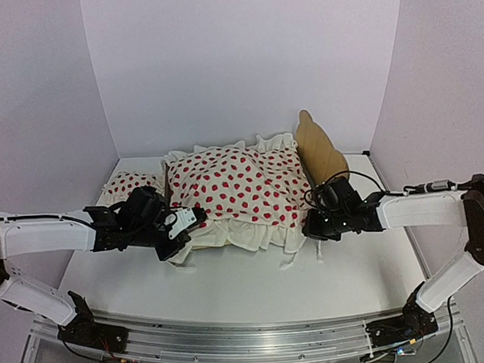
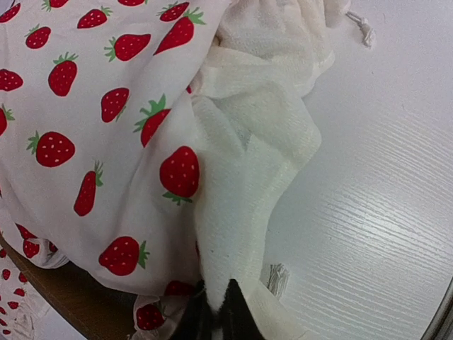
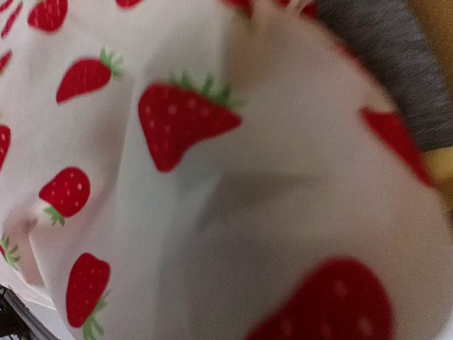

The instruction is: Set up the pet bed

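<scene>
Left gripper [image 1: 176,239], seen from above, sits at the blanket's [image 1: 242,189] eight o'clock corner. The right gripper [image 1: 315,225], jaws pressed together, sits at its four o'clock edge. The pet bed [image 1: 317,150] lies mid-table under the blanket, headboard at two o'clock.

Left wrist: fingers [image 2: 212,319] pinch the blanket's white hem.

Right wrist: strawberry cloth fills the view, grey felt at one o'clock; whether cloth is held, I cannot tell.

Pet bed [image 1: 317,150] sat mid tabletop [image 1: 231,290], twd back. Light plywood; wavy headboard stood upright at R end. Grey felt base, rails mostly hidden under blanket [image 1: 242,185].
</scene>
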You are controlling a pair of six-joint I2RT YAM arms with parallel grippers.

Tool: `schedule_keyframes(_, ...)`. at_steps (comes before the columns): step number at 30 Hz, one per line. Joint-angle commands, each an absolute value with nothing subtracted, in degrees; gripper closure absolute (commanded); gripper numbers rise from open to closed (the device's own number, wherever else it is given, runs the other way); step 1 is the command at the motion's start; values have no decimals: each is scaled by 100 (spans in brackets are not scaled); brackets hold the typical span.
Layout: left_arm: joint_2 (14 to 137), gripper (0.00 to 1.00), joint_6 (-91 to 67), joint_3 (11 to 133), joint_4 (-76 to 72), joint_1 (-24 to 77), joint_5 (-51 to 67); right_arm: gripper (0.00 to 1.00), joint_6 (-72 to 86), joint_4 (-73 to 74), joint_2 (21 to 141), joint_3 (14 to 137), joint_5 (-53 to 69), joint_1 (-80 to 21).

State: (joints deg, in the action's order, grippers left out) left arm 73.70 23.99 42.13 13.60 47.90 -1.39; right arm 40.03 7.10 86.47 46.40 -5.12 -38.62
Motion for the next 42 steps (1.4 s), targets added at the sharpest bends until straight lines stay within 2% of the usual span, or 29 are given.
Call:
schedule_keyframes(1, 7147, 100, 2500, 4322, 1258, 4779, -287, 100, 3519, 1749, 8119, 5091, -1265, -3509)
schedule_keyframes(9, 6713, 100, 2558, 4444, 1483, 4781, 435, 100, 2873, 3251, 8255, 6265, -1585, -3308)
schedule_keyframes(15, 6517, 100, 2501, 4204, 1562, 4785, 1199, 100, 3123, 3747, 8498, 6318, -1701, -3222)
schedule_keyframes(18, 6660, 100, 2291, 4079, 1469, 4781, 1129, 100, 3181, 3791, 8690, 6374, -1473, -3217)
schedule_keyframes(21, 6729, 99, 2260, 4062, 1282, 4781, 843, 92, 3089, 3830, 8868, 6556, -1241, -3217)
schedule_keyframes(23, 6724, 94, 2332, 4072, 1182, 4781, 787, 87, 3069, 3847, 8858, 6630, -1221, -3217)
schedule_keyframes(28, 6721, 72, 2568, 4113, 1418, 4781, 918, 77, 3067, 3949, 8642, 6627, -1301, -3217)
schedule_keyframes(31, 6580, 54, 2841, 4119, 1759, 4781, 1176, 71, 3040, 4069, 8504, 6634, -1291, -3218)
schedule_keyframes(35, 6294, 39, 3233, 4118, 1947, 4781, 1159, 60, 3023, 4318, 8322, 6673, -1314, -3220)
schedule_keyframes(38, 6169, 33, 3307, 4213, 1864, 4759, 814, 57, 3016, 4580, 8163, 6764, -1343, -3226)
schedule_keyframes(42, 6447, 31, 3209, 4539, 2037, 4565, 563, 57, 3040, 4790, 7879, 6801, -1345, -3242)
